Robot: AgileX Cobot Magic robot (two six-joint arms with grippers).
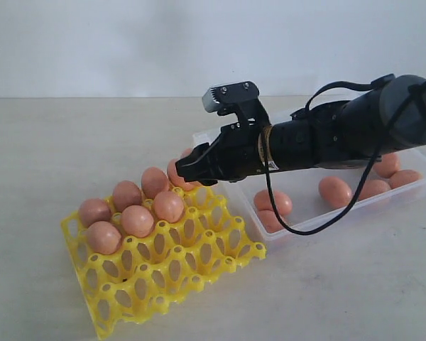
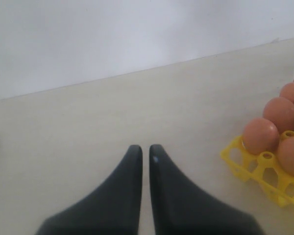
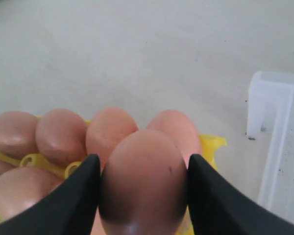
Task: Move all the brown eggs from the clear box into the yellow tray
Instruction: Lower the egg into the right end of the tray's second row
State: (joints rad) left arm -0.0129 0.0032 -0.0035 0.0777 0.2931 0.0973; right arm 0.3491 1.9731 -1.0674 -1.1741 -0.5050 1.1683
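Observation:
My right gripper (image 1: 189, 168) is shut on a brown egg (image 3: 143, 181), its black fingers (image 3: 76, 196) pressed to both sides. It holds the egg just above the back right part of the yellow tray (image 1: 163, 273), right in front of the back row of eggs (image 3: 110, 129). Several brown eggs (image 1: 137, 220) sit in the tray's back left cups. More eggs (image 1: 335, 190) lie in the clear box (image 1: 319, 224) on the right, under the arm. My left gripper (image 2: 144, 149) is shut and empty over bare table, to the left of the tray (image 2: 240, 164); the exterior view does not show it.
The front and right cups of the tray (image 1: 199, 245) hold nothing. The box's corner (image 3: 274, 98) stands close to the tray. A black cable (image 1: 284, 220) loops down from the right arm over the box. A pale wall rises behind the table.

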